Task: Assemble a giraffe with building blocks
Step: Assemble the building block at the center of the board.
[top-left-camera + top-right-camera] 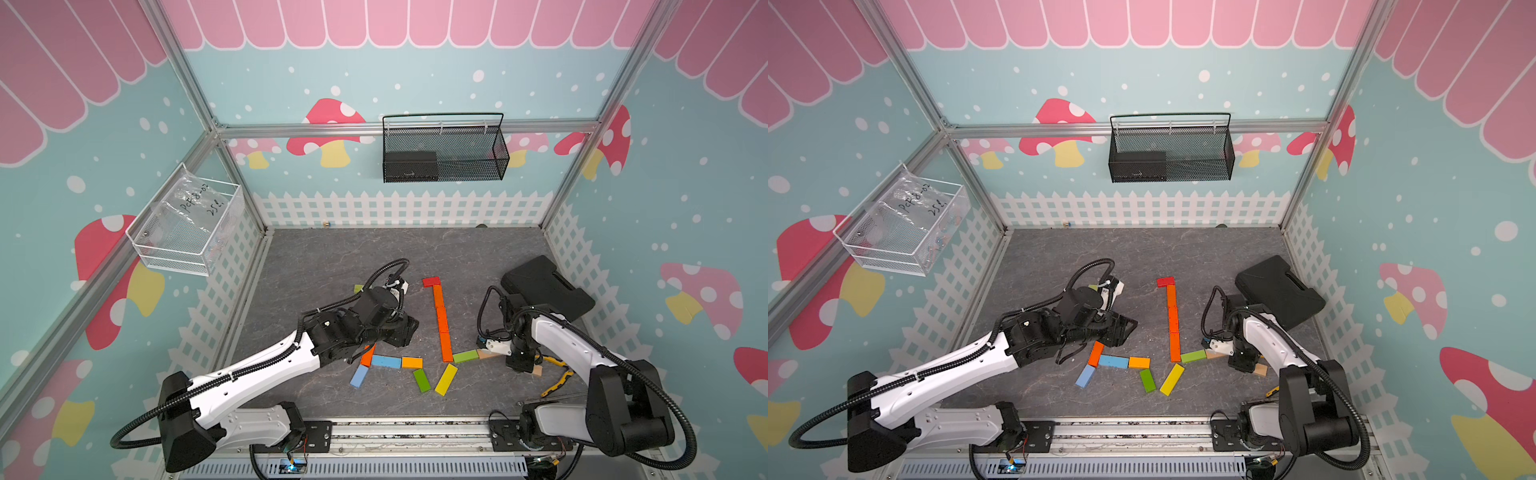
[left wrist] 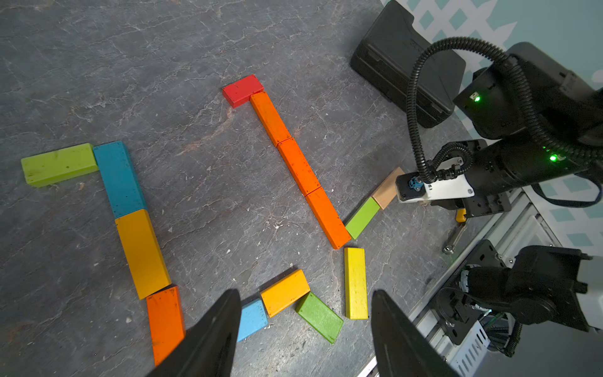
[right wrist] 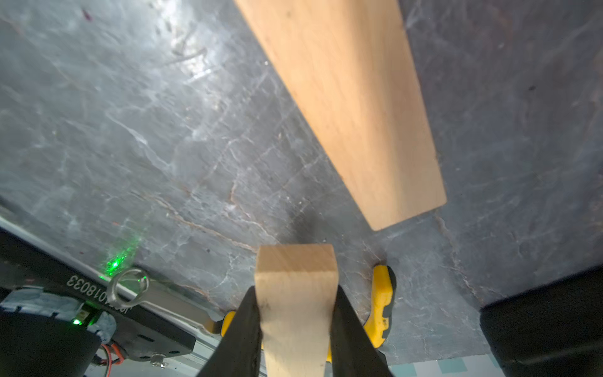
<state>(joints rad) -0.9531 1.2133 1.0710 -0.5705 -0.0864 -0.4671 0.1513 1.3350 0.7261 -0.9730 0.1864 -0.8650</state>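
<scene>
Roughly half seems built: orange neck (image 1: 441, 320), red head (image 1: 431, 282) laid at table (image 1: 332, 257) centre; tan brick (image 3: 295, 271) clamped by right gripper (image 3: 295, 292); left gripper (image 2: 305, 293) parted, empty; body unfinished.

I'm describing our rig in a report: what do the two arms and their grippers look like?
The left arm and right arm have smooth white shells over black joints and bases. Black ribbed cable conduit loops along each. The left gripper and right gripper are black and tapered. Green lights glow on the right arm.
</scene>
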